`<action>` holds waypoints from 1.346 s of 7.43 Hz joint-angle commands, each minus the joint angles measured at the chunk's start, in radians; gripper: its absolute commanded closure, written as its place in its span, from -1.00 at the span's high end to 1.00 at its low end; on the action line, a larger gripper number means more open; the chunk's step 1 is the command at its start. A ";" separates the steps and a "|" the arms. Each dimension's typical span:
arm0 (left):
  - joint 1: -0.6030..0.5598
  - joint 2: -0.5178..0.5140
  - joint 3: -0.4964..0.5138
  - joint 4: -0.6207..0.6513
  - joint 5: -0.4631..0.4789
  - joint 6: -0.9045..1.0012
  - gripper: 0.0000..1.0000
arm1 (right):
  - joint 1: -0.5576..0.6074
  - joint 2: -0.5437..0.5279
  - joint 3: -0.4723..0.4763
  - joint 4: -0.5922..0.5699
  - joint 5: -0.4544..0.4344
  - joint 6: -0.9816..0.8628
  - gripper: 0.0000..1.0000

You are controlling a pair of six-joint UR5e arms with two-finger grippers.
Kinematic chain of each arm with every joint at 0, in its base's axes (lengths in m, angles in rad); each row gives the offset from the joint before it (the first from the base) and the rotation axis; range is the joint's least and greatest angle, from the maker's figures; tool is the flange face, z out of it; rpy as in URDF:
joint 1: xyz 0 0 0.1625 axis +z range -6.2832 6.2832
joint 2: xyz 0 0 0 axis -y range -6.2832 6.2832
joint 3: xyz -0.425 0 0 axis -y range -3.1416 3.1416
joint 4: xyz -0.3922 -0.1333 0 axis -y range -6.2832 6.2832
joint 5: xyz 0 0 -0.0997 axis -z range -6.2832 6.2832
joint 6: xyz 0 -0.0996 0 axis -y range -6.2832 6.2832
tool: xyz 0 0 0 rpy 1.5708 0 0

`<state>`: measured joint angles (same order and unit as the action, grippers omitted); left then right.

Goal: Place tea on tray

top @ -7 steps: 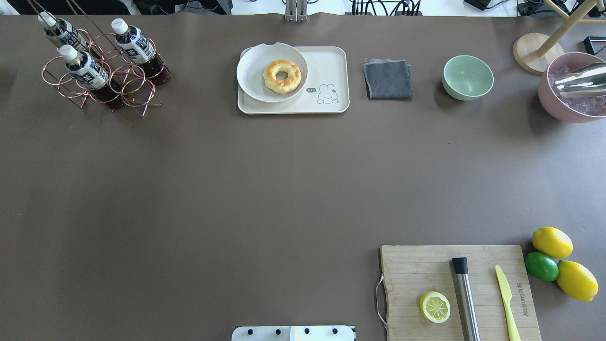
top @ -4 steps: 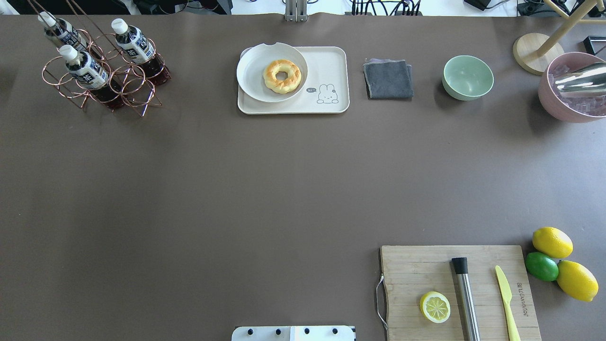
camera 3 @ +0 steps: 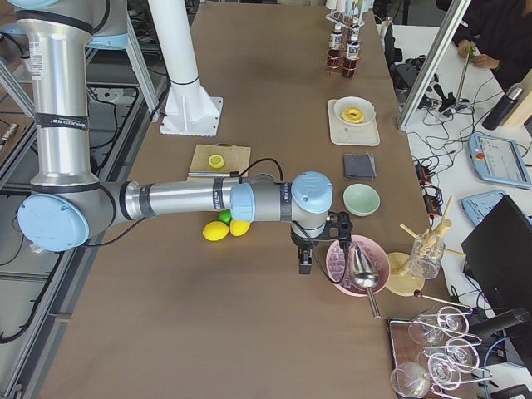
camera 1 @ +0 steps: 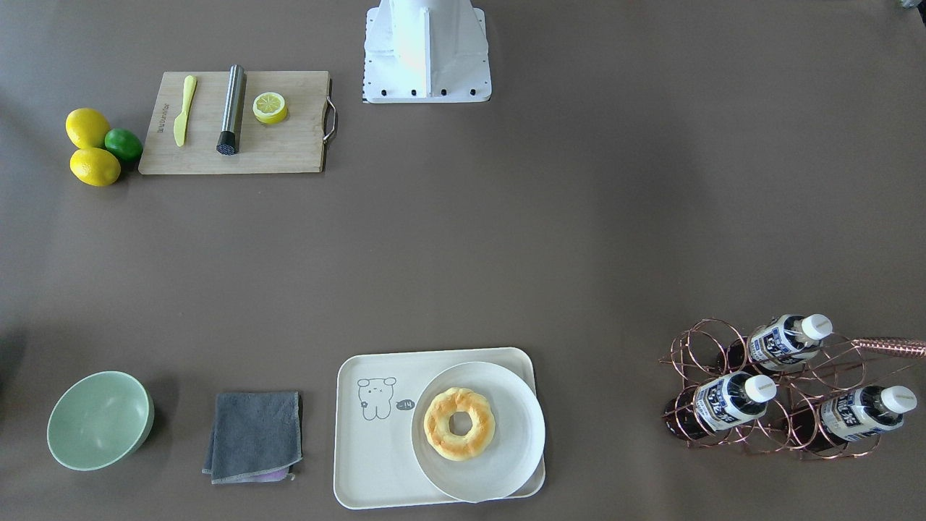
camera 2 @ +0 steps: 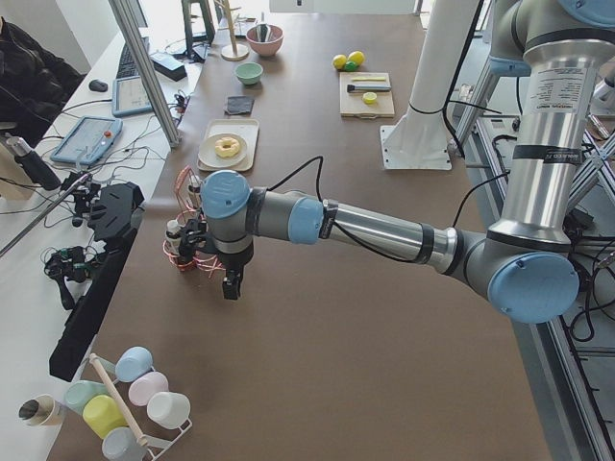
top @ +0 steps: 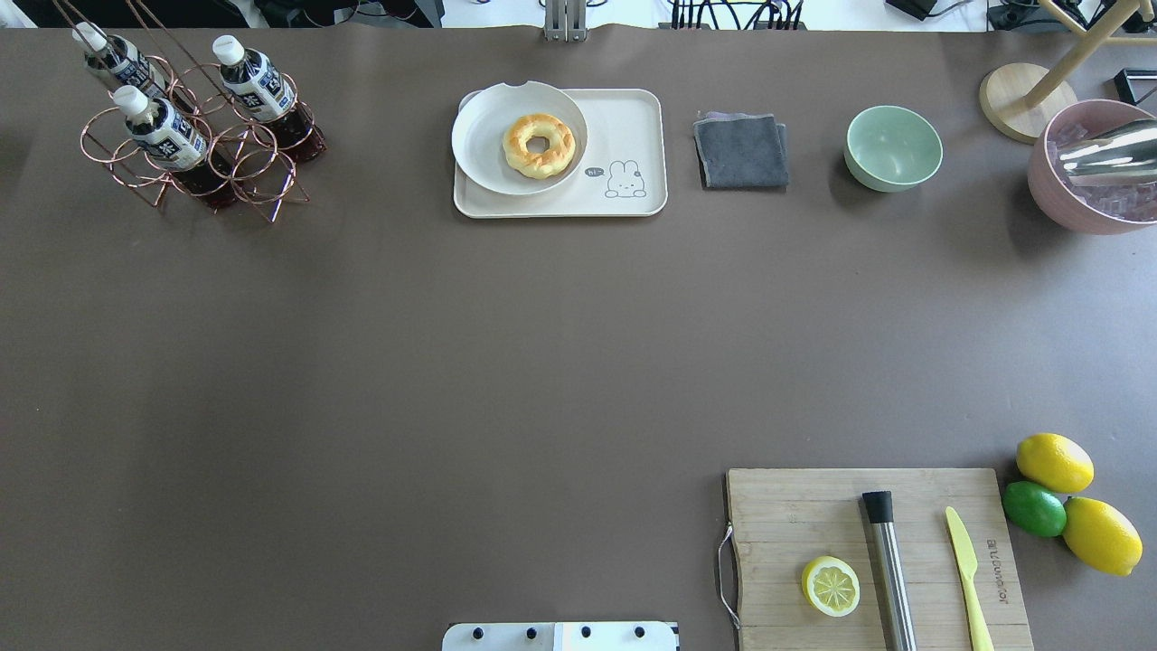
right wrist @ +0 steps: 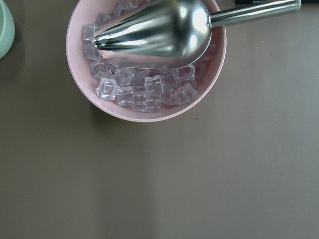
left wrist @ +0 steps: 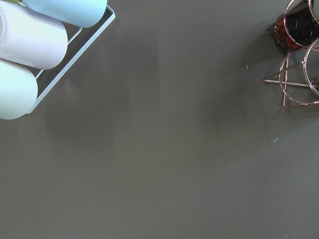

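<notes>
Three tea bottles [top: 167, 136] lie in a copper wire rack [top: 244, 172] at the table's far left; they also show in the front-facing view [camera 1: 731, 400]. The cream tray [top: 633, 117] with the grey drawing is at the far middle, and a plate covers its left half. My left gripper [camera 2: 231, 286] shows only in the exterior left view, low beside the rack; I cannot tell if it is open. My right gripper [camera 3: 304, 264] shows only in the exterior right view, beside the pink bowl; I cannot tell its state. The wrist views show no fingers.
A white plate [top: 488, 145] with a doughnut [top: 539, 145] sits on the tray. A grey cloth [top: 741, 151], a green bowl [top: 893, 147] and a pink ice bowl [right wrist: 144, 112] with a scoop stand to the right. A cutting board [top: 777, 515] and citrus [top: 1053, 462] are near right.
</notes>
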<state>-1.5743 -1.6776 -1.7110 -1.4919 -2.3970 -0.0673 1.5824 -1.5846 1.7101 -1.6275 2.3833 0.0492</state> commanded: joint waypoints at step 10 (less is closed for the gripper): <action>0.283 -0.140 -0.061 -0.377 0.171 -0.303 0.96 | 0.010 -0.054 -0.003 0.006 0.007 -0.005 1.00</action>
<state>-1.2952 -1.8353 -1.8635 -1.6855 -2.2382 -0.2571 1.5898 -1.6298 1.7029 -1.6214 2.3889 0.0440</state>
